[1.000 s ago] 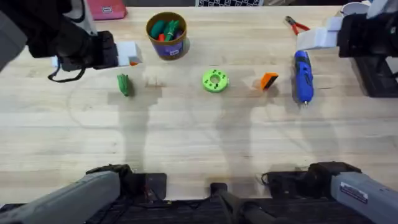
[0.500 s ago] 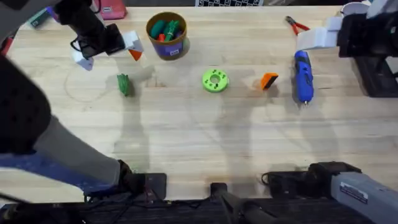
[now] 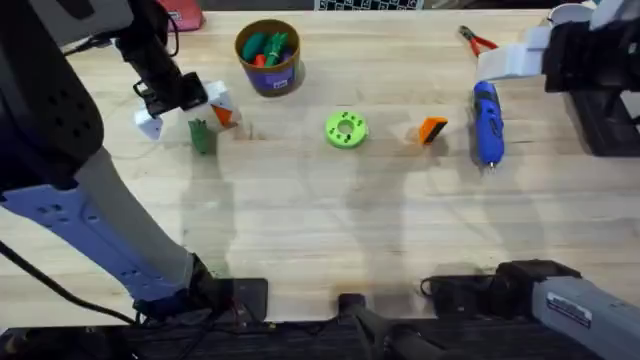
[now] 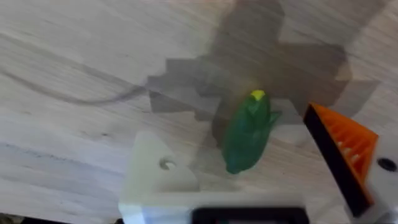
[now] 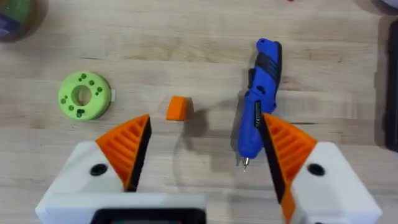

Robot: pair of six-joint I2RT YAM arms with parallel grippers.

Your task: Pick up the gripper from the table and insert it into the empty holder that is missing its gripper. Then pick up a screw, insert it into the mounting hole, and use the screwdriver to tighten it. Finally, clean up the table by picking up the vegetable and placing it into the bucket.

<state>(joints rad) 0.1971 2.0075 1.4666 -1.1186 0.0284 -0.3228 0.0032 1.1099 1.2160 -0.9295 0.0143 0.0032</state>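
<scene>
You had the open left gripper point(image 4: 249, 186) over the small dark green toy vegetable point(image 3: 201, 137) while the orange plastic wedge gripper point(image 3: 432, 130) lay loose beside the blue screwdriver point(image 3: 487, 122) (right gripper point(image 5: 202, 163) open, holding nothing), and the left gripper had been lowered to the toy.

bucket point(image 5: 13, 17) cut off at right wrist view corner; pliers point(image 3: 478, 41) partly hidden behind right arm.
</scene>
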